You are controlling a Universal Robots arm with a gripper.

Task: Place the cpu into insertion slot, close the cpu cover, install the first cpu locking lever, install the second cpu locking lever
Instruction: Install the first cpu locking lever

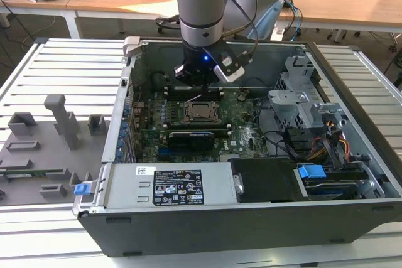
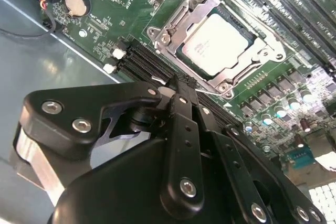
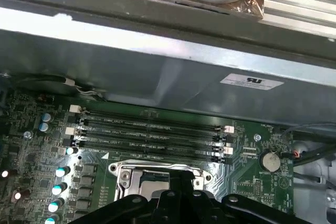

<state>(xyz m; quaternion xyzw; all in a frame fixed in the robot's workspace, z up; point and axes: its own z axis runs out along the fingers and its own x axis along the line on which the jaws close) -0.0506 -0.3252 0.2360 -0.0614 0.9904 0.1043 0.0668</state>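
The cpu (image 2: 218, 43) lies flat in the insertion slot (image 1: 201, 112) on the green board, silver face up. The cpu cover (image 2: 176, 27) is down over it, framing the chip. One thin wire lever stands up off the socket's edge; whether the other is latched I cannot tell. My gripper (image 2: 176, 83) hangs just above the board beside the socket, over the black memory slots (image 3: 152, 135), fingers shut with nothing between them. In the exterior view the gripper (image 1: 196, 83) sits just behind the socket. In the first wrist view the fingertips (image 3: 181, 174) overlap the socket's silver frame (image 3: 126, 174).
The open computer case surrounds the board with metal walls (image 1: 125, 111). A power supply (image 1: 169, 186) lies along the front, a drive cage (image 1: 301, 108) and cables (image 1: 314, 142) at the exterior view's right. A coin battery (image 2: 76, 3) sits nearby. Grey fixtures (image 1: 44, 142) lie outside at the left.
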